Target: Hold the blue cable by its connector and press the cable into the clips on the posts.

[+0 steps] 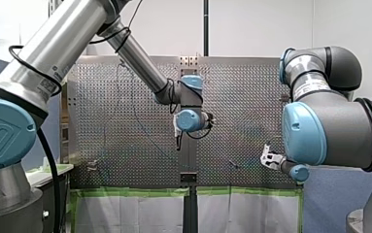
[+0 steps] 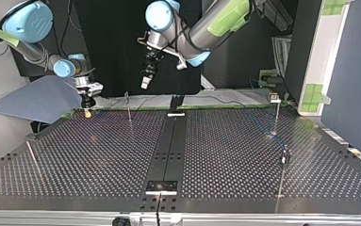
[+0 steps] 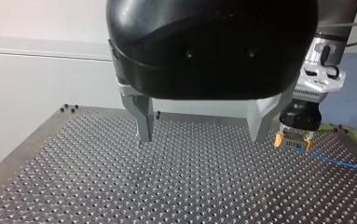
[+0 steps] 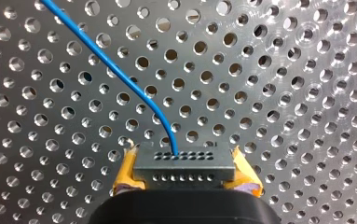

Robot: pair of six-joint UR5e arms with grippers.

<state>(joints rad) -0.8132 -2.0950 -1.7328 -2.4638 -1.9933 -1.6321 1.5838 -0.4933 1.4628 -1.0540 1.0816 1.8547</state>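
Observation:
My right gripper (image 4: 185, 173) is shut on the grey connector (image 4: 184, 161), with yellow pads on both sides of it. The blue cable (image 4: 120, 70) leaves the connector and curves away over the perforated table. In the left wrist view the same gripper (image 3: 295, 139) hangs low over the table, just beyond my own right-hand finger, and the blue cable (image 3: 341, 162) trails off sideways from it. My left gripper (image 3: 202, 135) is open with nothing between its metal fingers, and it hovers above the table (image 3: 120, 186). In the top view my left gripper (image 2: 145, 81) hangs high, while my right gripper (image 2: 88, 107) is near the far left edge.
Thin posts stand on the table in the top view: one (image 2: 128, 106) near my right gripper, one with a clip (image 2: 275, 101) at the far right, another (image 2: 285, 157) nearer on the right. A dark rail (image 2: 168, 146) runs down the middle.

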